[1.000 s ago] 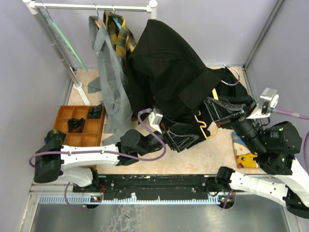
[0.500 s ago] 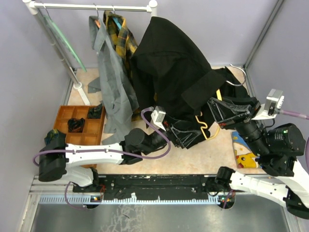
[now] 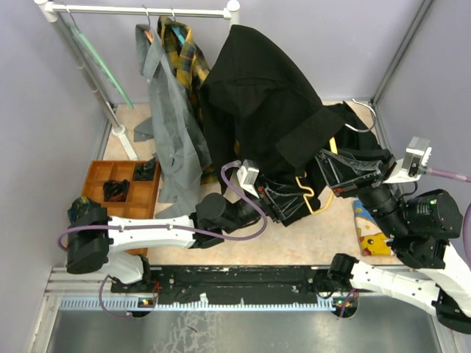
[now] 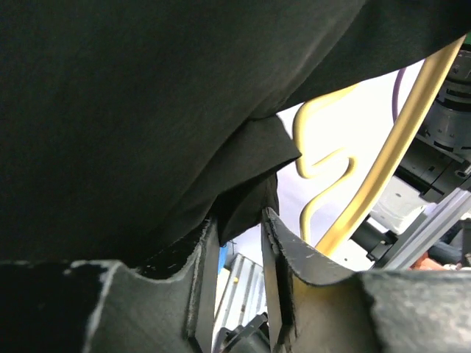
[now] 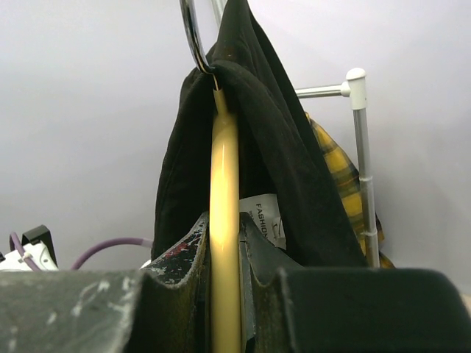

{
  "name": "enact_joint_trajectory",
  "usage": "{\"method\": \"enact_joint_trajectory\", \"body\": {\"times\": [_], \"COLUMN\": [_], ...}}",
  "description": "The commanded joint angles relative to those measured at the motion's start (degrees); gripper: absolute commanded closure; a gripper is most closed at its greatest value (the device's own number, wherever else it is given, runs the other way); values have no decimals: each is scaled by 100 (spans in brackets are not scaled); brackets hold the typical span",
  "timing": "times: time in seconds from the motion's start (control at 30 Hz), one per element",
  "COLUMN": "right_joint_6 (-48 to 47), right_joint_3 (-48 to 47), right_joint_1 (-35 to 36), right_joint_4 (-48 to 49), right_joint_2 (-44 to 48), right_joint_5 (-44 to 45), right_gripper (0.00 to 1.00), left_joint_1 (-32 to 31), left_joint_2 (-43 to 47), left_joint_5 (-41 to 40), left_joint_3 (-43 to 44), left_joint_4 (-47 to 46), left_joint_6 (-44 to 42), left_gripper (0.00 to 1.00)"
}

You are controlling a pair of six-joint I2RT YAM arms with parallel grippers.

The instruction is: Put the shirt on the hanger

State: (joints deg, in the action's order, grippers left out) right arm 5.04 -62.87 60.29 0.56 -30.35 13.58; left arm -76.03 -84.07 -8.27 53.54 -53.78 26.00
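The black shirt (image 3: 257,95) hangs draped over the yellow hanger (image 3: 310,193), whose silver hook (image 3: 366,118) sticks out at the right. My right gripper (image 3: 327,168) is shut on the hanger's bar (image 5: 224,184). In the right wrist view the shirt (image 5: 287,147) folds over the bar, and its white label (image 5: 266,217) shows beside my fingers. My left gripper (image 3: 283,204) sits under the shirt's lower edge. In the left wrist view a fold of the shirt (image 4: 250,191) dips between the fingertips (image 4: 208,243). The jaws are narrowed with a gap still showing, and the hanger (image 4: 383,162) is to the right.
A clothes rail (image 3: 140,10) at the back holds a grey garment (image 3: 173,140), a yellow-and-black plaid shirt (image 3: 184,51) and a pale green hanger (image 3: 103,66). An orange compartment tray (image 3: 99,176) lies at the left. A colourful cloth (image 3: 368,228) lies under the right arm.
My left gripper slid right, up under the shirt's hem, and its jaws narrowed around a fold. The right gripper shifted slightly with the hanger, then held still.
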Motion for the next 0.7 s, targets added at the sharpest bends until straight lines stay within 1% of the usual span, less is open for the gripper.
{"method": "enact_joint_trajectory", "body": {"times": [0.0,0.07,0.17,0.3,0.4,0.5,0.67], "right_joint_6": [73,75,61,69,90,119,292], "right_joint_3": [-47,-19,57,278,450,531,819], "right_joint_1": [-25,-26,-26,-22,-26,-25,-26], "right_joint_4": [667,652,639,761,899,913,1232], "right_joint_2": [129,158,238,429,545,588,619], "right_joint_5": [-60,-21,105,447,654,859,1201], "right_gripper": [100,100,100,100,100,100,100], "left_joint_1": [-4,0,0,0,-2,-7,-9], "left_joint_2": [41,78,175,359,498,630,616], "left_joint_5": [18,11,-5,-137,-199,-292,-258], "left_joint_3": [87,42,-28,-239,-443,-734,-781], "left_joint_4": [-375,-388,-296,31,444,665,1201], "left_joint_6": [34,37,44,58,65,228,350], "left_gripper": [71,84,100,100,100,100,100]}}
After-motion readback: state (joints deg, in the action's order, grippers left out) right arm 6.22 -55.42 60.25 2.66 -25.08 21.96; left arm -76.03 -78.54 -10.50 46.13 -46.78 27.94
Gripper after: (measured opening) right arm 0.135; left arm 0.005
